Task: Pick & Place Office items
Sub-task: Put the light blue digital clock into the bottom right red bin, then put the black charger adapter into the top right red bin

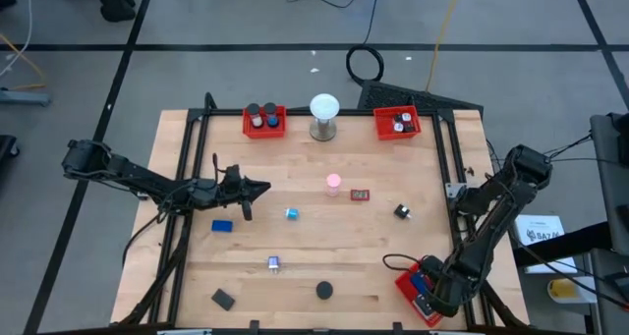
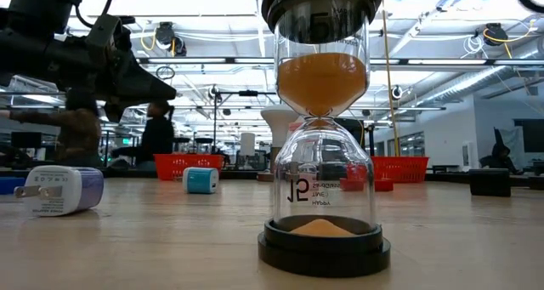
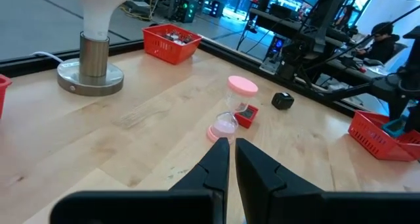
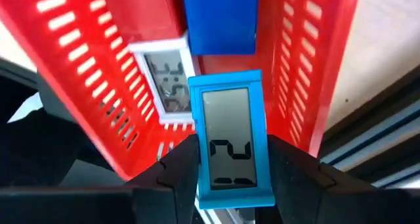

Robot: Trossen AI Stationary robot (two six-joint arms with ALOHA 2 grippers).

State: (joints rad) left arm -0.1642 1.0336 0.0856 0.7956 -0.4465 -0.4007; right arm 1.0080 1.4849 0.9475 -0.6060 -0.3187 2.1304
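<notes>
My right gripper (image 4: pixel 231 188) is over the red tray (image 1: pixel 406 279) at the table's near right corner, shut on a blue digital clock (image 4: pixel 230 142). Below it, a white clock (image 4: pixel 164 83) and a blue block (image 4: pixel 220 20) lie in the tray. My left gripper (image 3: pixel 231 159) hovers shut and empty at mid-left (image 1: pixel 257 188). Loose on the table are a pink hourglass (image 1: pixel 333 184), a small red item (image 1: pixel 360 194), a black item (image 1: pixel 402 211), a blue block (image 1: pixel 222 226), a white charger (image 1: pixel 274 264), a black-capped hourglass (image 2: pixel 323 154) and a black block (image 1: pixel 223 299). My right gripper pinches the blue clock between its two fingers, by its two long side edges (image 4: pixel 194 175) near the end closest to the wrist. The fingers slant down from above. The clock's screen faces the wrist and the clock sits over the tray's inside; whether it touches the tray cannot be told.
Two more red trays (image 1: pixel 264 121) (image 1: pixel 397 123) with items inside stand at the far edge. Between them is a white globe lamp (image 1: pixel 324 117) on a metal base. Black rails (image 1: pixel 447 168) run along the table's sides.
</notes>
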